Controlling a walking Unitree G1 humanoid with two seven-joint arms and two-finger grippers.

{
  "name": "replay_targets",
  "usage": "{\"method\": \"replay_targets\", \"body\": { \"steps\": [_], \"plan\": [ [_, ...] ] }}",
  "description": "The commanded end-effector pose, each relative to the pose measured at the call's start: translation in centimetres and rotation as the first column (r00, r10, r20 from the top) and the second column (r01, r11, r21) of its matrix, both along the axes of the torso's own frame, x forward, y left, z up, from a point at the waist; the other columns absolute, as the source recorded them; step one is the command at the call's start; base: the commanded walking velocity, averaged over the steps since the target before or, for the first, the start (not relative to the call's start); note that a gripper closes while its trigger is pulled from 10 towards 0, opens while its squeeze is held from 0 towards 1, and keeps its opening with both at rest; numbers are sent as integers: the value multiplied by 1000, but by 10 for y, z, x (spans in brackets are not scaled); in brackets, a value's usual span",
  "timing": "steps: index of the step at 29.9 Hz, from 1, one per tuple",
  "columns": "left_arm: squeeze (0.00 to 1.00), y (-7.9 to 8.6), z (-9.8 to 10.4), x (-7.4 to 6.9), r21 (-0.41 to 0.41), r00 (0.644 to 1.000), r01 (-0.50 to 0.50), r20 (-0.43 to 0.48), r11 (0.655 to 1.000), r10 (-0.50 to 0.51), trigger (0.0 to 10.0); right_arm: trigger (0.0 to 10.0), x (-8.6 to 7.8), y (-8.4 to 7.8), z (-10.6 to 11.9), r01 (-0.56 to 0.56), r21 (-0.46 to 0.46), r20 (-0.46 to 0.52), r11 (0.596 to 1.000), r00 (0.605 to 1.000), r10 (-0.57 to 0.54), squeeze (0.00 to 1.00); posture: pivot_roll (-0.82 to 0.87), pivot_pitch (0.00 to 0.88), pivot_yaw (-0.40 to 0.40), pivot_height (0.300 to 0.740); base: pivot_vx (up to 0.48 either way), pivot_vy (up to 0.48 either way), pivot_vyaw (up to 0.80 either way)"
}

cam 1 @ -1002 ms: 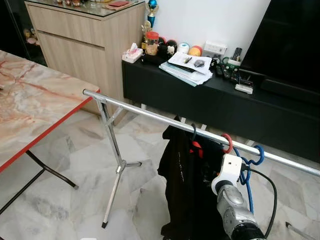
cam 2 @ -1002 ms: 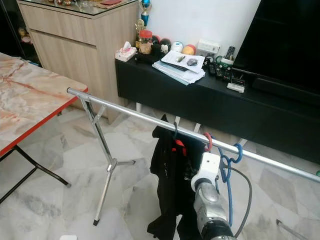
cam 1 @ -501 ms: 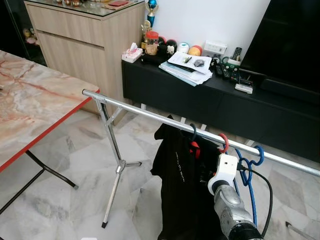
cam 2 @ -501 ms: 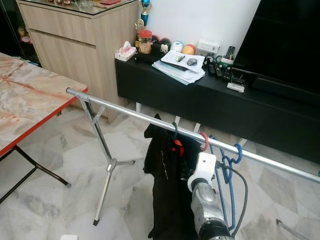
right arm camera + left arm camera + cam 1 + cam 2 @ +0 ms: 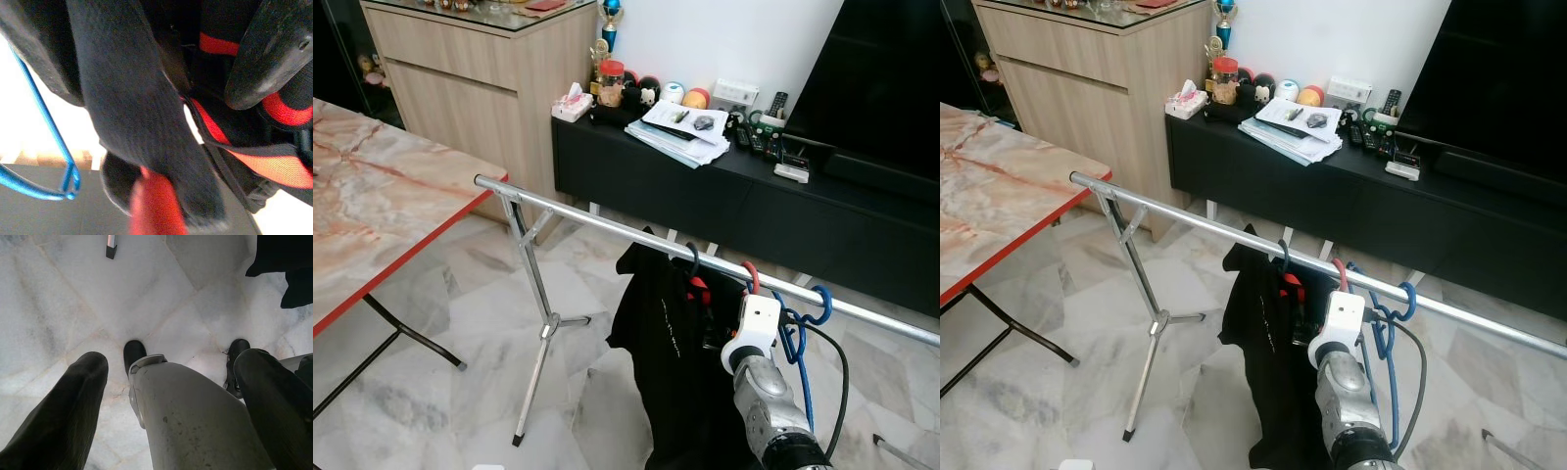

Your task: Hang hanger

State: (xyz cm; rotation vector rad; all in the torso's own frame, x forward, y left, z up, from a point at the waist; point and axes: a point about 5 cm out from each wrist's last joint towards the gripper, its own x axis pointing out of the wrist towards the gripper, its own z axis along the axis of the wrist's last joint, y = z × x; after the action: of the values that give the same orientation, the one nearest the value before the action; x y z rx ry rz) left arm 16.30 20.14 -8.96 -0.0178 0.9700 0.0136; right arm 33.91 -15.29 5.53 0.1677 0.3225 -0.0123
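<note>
Left eye view: right arm raised at the clothes rail

Left eye view, landmark is the silver rail (image 5: 607, 223), running on a slant across the room on a tripod leg (image 5: 537, 311). Three hooks sit over the rail close together: a black one carrying a black garment (image 5: 666, 343), a red hanger (image 5: 750, 279) just beside it, and a blue hanger (image 5: 798, 328) next along, farther from the tripod leg. Black garment hangs below the rail, draped loosely, red trim showing near its top.

Right arm (image 5: 766, 392) reaches up from below to the rail; its white wrist block sits right under the red hook, between garment and blue hanger. A black cable loops beside the arm.

Right wrist view: right pincer (image 5: 161, 93) pressed in among black fabric and red strapping, one black finger (image 5: 274, 49) to one side, another dark mass opposite. The red hanger's shaft (image 5: 156, 205) shows blurred between them, blue hanger wire (image 5: 46, 127) alongside. Cannot tell whether the fingers are clamped on anything.

Left wrist view: left pincer (image 5: 171, 396) hangs idle over the marble floor (image 5: 63, 308), fingers spread wide, nothing between them but the robot's own leg and feet.

Behind the rail: a black cabinet (image 5: 705, 196) with papers and small clutter. A marble-topped table (image 5: 372, 206) with red edge stands beyond the tripod end.
</note>
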Motion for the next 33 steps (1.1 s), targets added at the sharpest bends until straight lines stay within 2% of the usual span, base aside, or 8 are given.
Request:
{"method": "replay_targets", "body": {
  "steps": [1,6,11,12,13,23,33],
  "plan": [
    [0,-1,-5,-10,-7,999,7,-37,1000,-7,10000,10000,4,-3,6,-15,-10,4,1000,1000,15,0,54,96,-91,740,0,0,0],
    [0,0,-4,-10,-7,999,13,-41,1000,-13,10000,10000,5,-1,7,-92,-40,-41,995,995,90,0,49,97,-93,740,0,0,0],
    [0,0,-4,-10,-7,999,16,-43,1000,-16,10000,10000,4,-3,6,-93,-56,-66,994,994,89,0,47,97,-93,740,0,0,0],
    [0,0,-4,-10,-8,999,16,-43,1000,-17,10000,4039,3,-5,6,-91,-56,-66,994,994,87,0,46,98,-92,740,0,0,0],
    [0,-1,-4,-10,-9,999,17,-43,1000,-17,10000,0,3,-7,5,-84,-58,-71,995,994,79,0,46,99,-92,740,0,0,0],
    [0,-4,-5,-10,-13,999,22,-40,1000,-23,10000,0,4,-11,7,-68,-56,-77,996,995,63,0,49,101,-91,740,0,0,0],
    [0,-7,-6,-11,-12,999,27,-44,1000,-27,10000,0,4,-6,7,-75,-38,-77,996,994,72,0,52,99,-91,740,0,0,0]
  ]
}}
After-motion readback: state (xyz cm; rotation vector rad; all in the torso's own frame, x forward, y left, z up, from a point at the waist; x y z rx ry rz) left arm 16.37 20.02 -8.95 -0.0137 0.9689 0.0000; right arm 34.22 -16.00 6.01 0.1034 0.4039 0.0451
